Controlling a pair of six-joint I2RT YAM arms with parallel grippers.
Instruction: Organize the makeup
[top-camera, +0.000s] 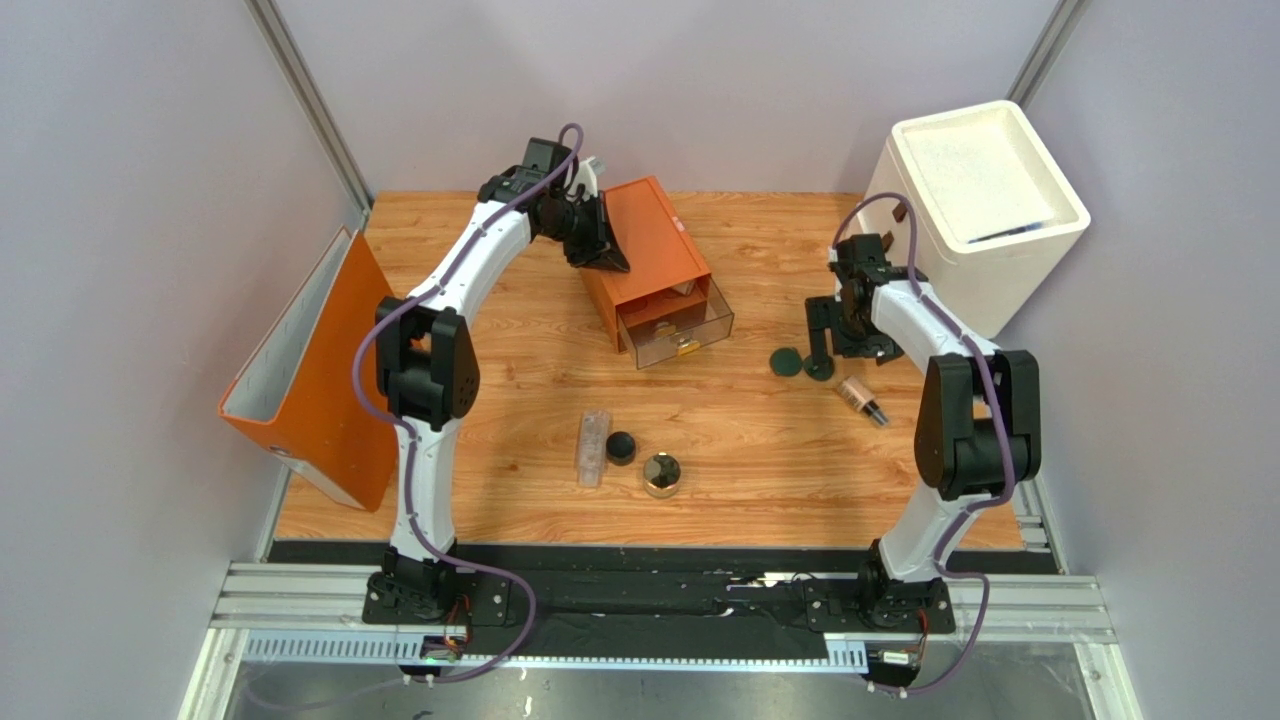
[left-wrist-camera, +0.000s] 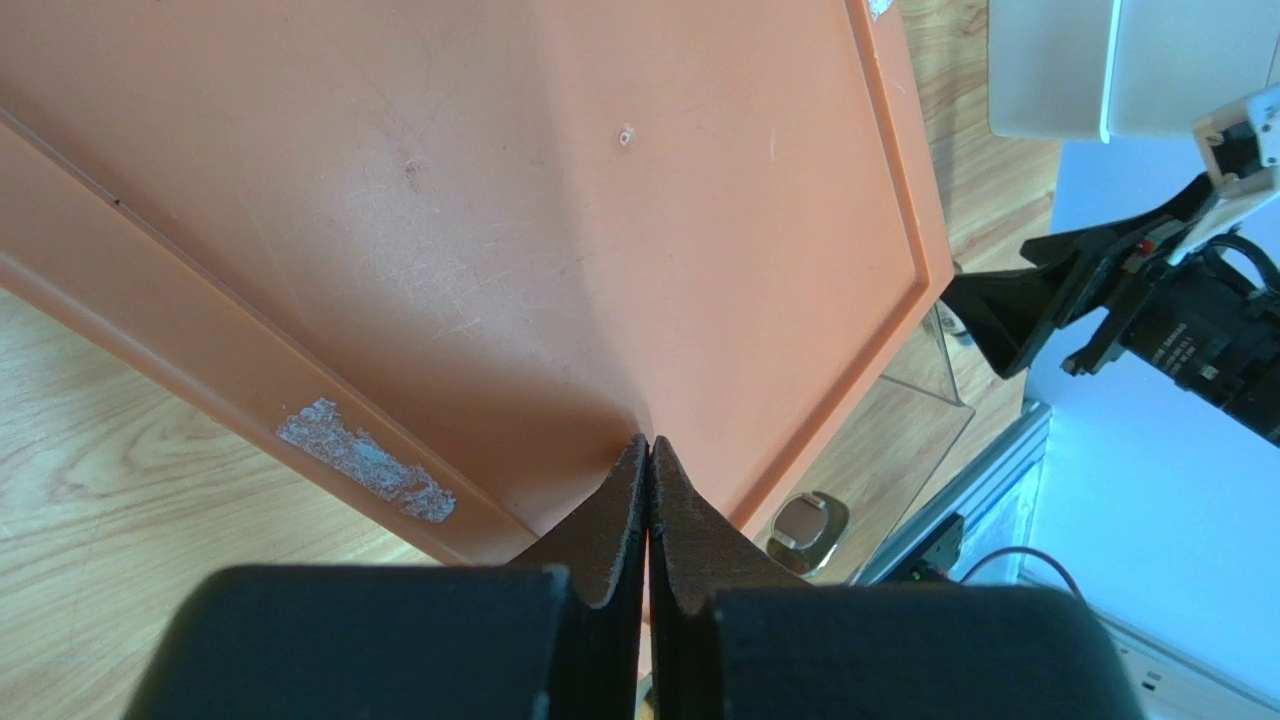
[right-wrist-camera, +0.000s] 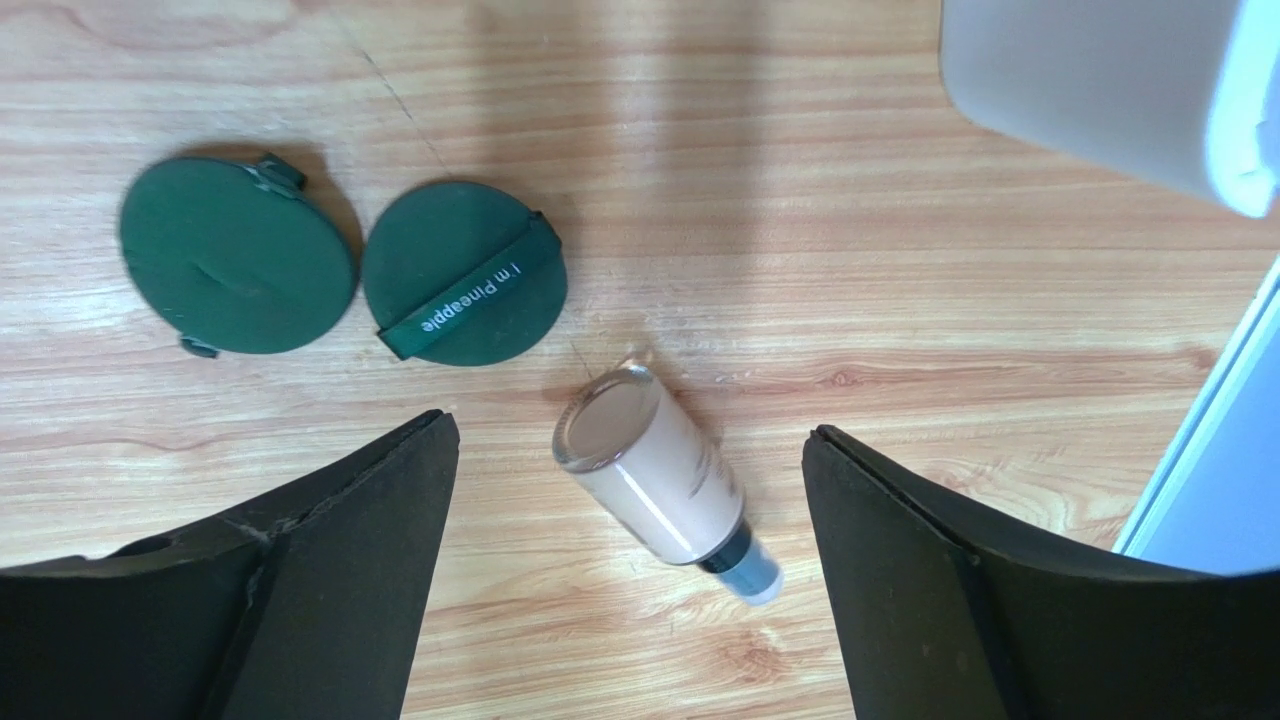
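Observation:
My right gripper (right-wrist-camera: 631, 432) is open above the tan tube with dark cap (right-wrist-camera: 661, 473), which lies on the wood between the fingers without touching them. Two dark-green discs (right-wrist-camera: 236, 255) (right-wrist-camera: 466, 275) lie side by side just beyond it. In the top view the right gripper (top-camera: 836, 348) hangs over the tube (top-camera: 861, 399), with both discs (top-camera: 783, 362) showing. My left gripper (left-wrist-camera: 648, 446) is shut and empty, its tips against the top of the orange two-drawer box (left-wrist-camera: 496, 225). The clear tube (top-camera: 595, 447), black round pot (top-camera: 619, 446) and gold-rimmed jar (top-camera: 660, 476) lie mid-table.
The orange box (top-camera: 649, 248) has its clear lower drawer (top-camera: 679, 323) pulled out, with a small gold item (left-wrist-camera: 809, 528) inside. The big white cabinet (top-camera: 984, 203) stands at the back right, close to the right arm. An orange-and-white panel (top-camera: 301, 368) leans at the left edge.

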